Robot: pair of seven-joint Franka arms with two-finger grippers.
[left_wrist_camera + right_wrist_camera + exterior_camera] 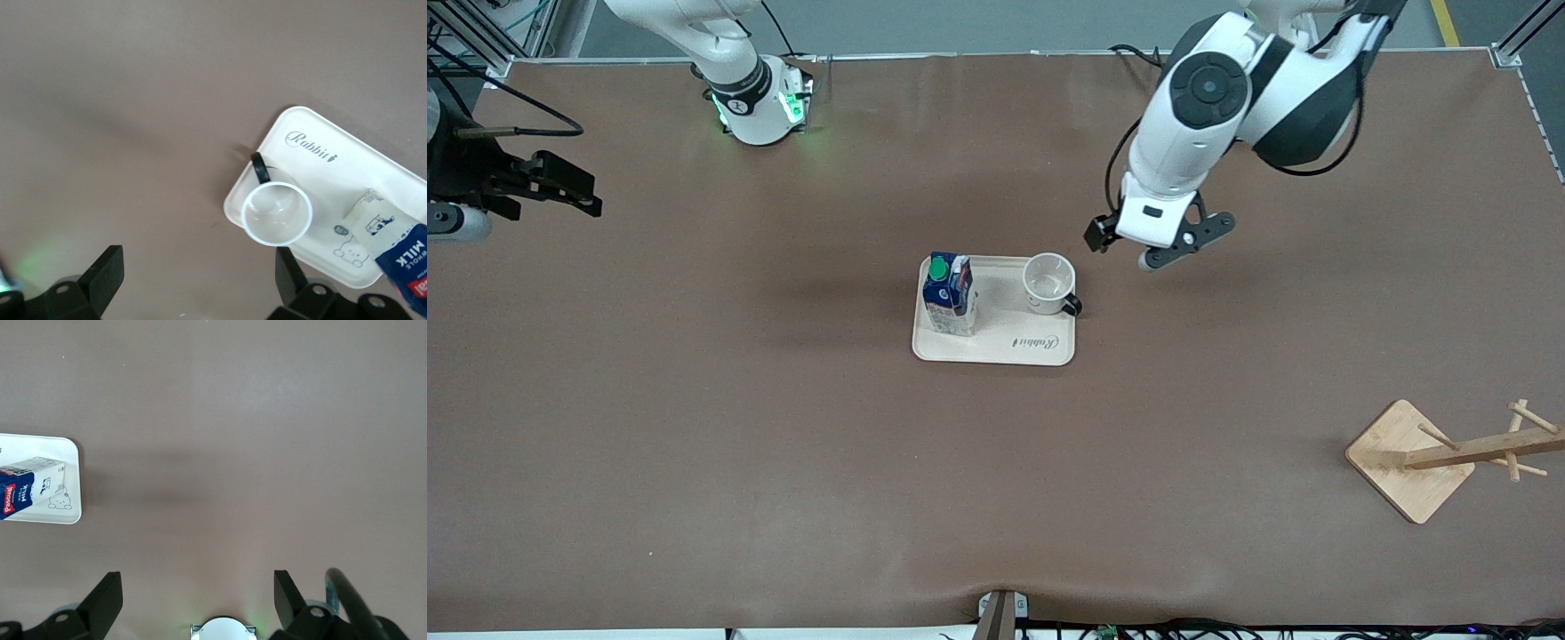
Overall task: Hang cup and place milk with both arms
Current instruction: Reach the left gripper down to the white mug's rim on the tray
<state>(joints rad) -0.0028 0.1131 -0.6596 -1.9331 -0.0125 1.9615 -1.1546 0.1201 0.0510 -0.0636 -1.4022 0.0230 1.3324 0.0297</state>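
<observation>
- Nearest the front camera: wooden mug rack [1449, 455] on the brown counter [738, 444], at the left arm's end.
- Mid-counter sits a cream tray [1005, 347] with "Rabbit" written on it.
- On the tray: the milk [950, 293], upright, green cap, "MILK WHOLE" printed on its side, and the cup [1049, 284], black handle over the tray edge.
- Left tool [1138, 244] hangs over bare counter just beside the cup, fingers spread, empty.
- Right tool [560, 191] waits over its own end of the counter, spread wide, empty.
</observation>
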